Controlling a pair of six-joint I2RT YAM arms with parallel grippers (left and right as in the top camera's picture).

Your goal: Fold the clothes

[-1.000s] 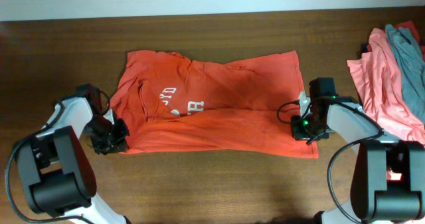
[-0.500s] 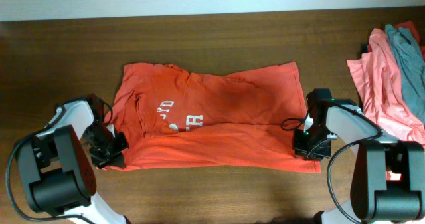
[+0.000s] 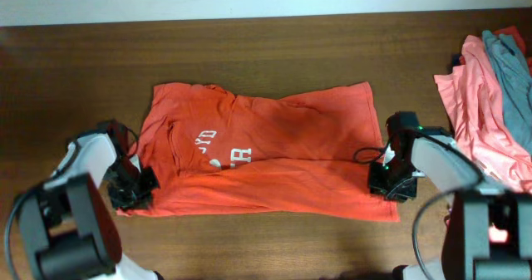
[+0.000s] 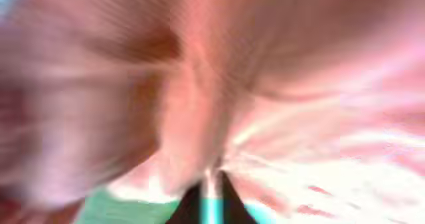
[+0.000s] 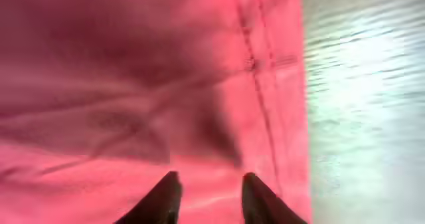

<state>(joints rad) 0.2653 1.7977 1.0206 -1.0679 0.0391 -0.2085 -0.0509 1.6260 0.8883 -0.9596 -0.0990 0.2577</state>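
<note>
On the dark wooden table (image 3: 274, 56) the orange-red T-shirt (image 3: 274, 168) lies spread flat near the middle, its collar side toward my left arm and its hem toward my right arm. The white chest print (image 3: 223, 147) shows on the left half, partly lost in a crease.

The left gripper (image 3: 133, 187) sits at the lower left corner of the shirt, touching the cloth at the sleeve. Its wrist picture is strongly blurred. I see only pink cloth filling the view and two dark tips near each other at the bottom, so I cannot tell if they are pinching the cloth.

The right gripper (image 3: 391, 180) is at the lower right edge, on the hem. From its wrist camera the two fingertips (image 5: 165, 196) stand apart, the cloth lies under and between them, and the stitched hem runs just beside the right one.

At the far right of the table the paler salmon-pink shirts (image 3: 474, 105) lie in a pile with a grey garment (image 3: 509, 68) on top, well apart from the T-shirt.
</note>
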